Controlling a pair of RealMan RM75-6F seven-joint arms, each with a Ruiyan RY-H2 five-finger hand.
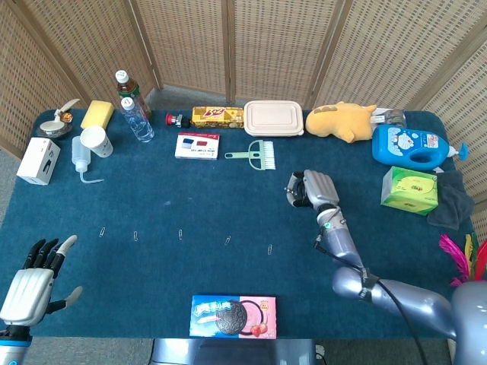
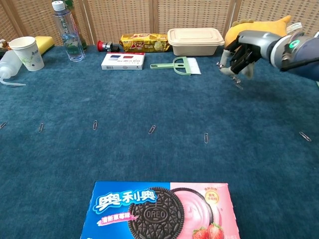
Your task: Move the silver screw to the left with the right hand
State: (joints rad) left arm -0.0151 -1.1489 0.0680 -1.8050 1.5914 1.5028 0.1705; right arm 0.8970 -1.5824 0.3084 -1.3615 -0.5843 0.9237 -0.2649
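My right hand (image 1: pixel 312 189) hovers above the blue cloth right of centre, fingers curled in. In the chest view this hand (image 2: pixel 239 52) pinches the small silver screw (image 2: pixel 238 83), which hangs slanted below the fingertips, clear of the cloth. The screw is too small to make out in the head view. My left hand (image 1: pixel 33 277) is at the near left corner, fingers spread and holding nothing.
A green brush (image 1: pixel 256 154) and a red-blue box (image 1: pixel 197 144) lie behind and left of the right hand. Several paper clips (image 2: pixel 152 129) line the mid cloth. An Oreo box (image 2: pixel 159 211) sits at the near edge. Yellow plush (image 1: pixel 341 119) and green tissue box (image 1: pixel 409 189) stand to the right.
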